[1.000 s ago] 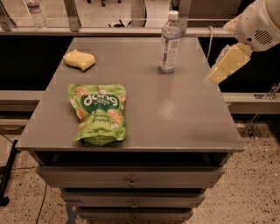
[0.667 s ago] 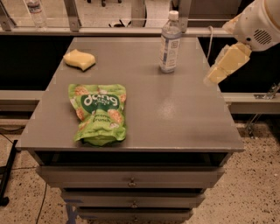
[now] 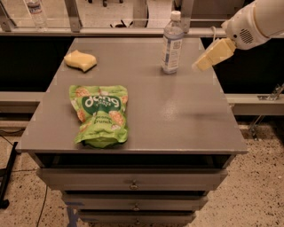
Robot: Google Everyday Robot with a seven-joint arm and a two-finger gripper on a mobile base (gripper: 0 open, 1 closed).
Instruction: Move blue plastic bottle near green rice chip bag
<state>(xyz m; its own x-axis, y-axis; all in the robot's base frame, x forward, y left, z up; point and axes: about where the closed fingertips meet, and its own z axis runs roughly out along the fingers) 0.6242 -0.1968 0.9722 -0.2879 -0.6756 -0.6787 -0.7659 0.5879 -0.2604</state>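
The blue plastic bottle (image 3: 171,43) stands upright at the far middle-right of the grey table (image 3: 177,115); it is clear and bluish with a white cap and a pale label. The green rice chip bag (image 3: 100,114) lies flat at the front left, well apart from the bottle. My gripper (image 3: 205,61), cream-coloured on a white arm, hangs above the table's far right edge. It is just right of the bottle at about mid-height and does not touch it. It holds nothing that I can see.
A pale yellow sponge (image 3: 80,60) lies at the far left of the table. A small distant bottle (image 3: 35,12) stands beyond the table at the top left. Drawers (image 3: 133,184) sit under the tabletop. A rail runs behind the table.
My gripper has moved left and a little up, closer to the bottle. The bottle, bag and sponge have not moved.
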